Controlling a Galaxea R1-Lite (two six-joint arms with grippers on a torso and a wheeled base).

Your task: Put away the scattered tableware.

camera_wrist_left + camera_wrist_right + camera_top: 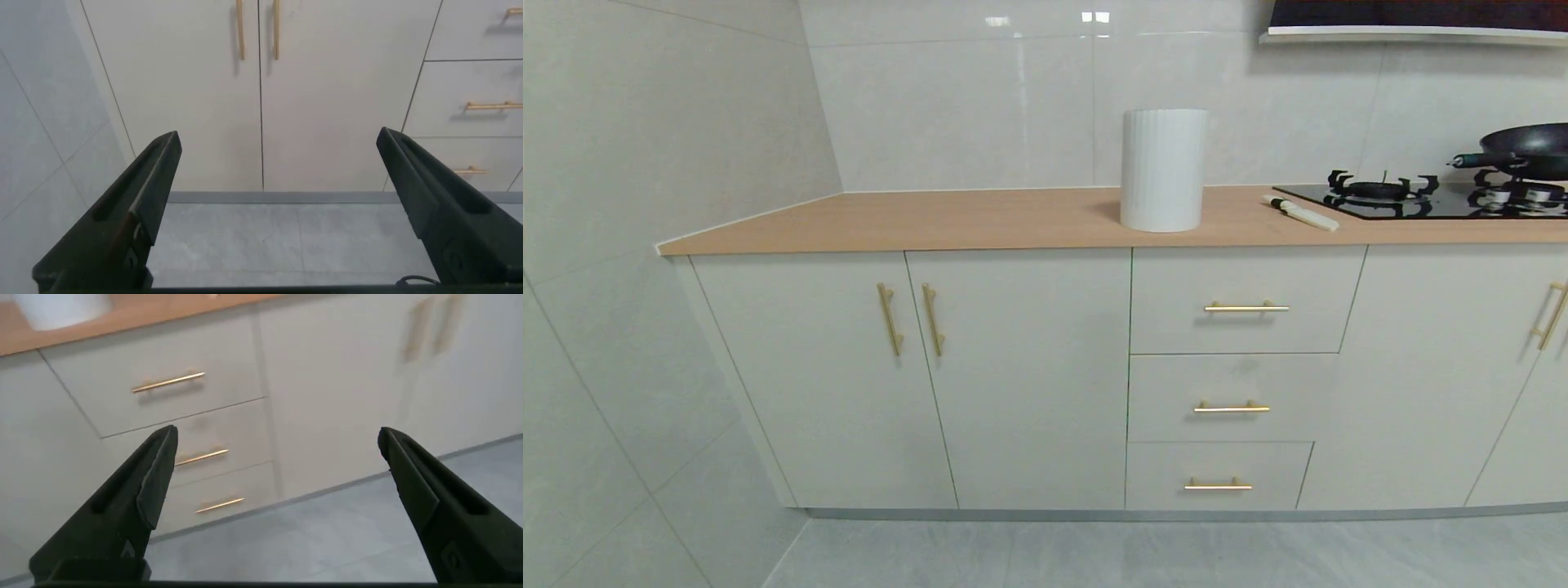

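Note:
A white ribbed cylindrical holder (1164,170) stands upright on the wooden countertop (980,219). To its right a pale utensil with a dark tip (1301,213) lies flat on the counter beside the hob. My left gripper (278,147) is open with nothing between its fingers, held low and facing the cabinet doors (257,90). My right gripper (274,441) is also open and holds nothing, facing the drawers (167,384); the holder's base (61,309) shows on the counter above them.
A black gas hob (1429,198) with a dark pan (1523,151) sits at the counter's right. Below are two doors with gold handles (911,318) and a stack of three drawers (1241,306). A tiled wall closes the left side; grey floor (1143,555) lies in front.

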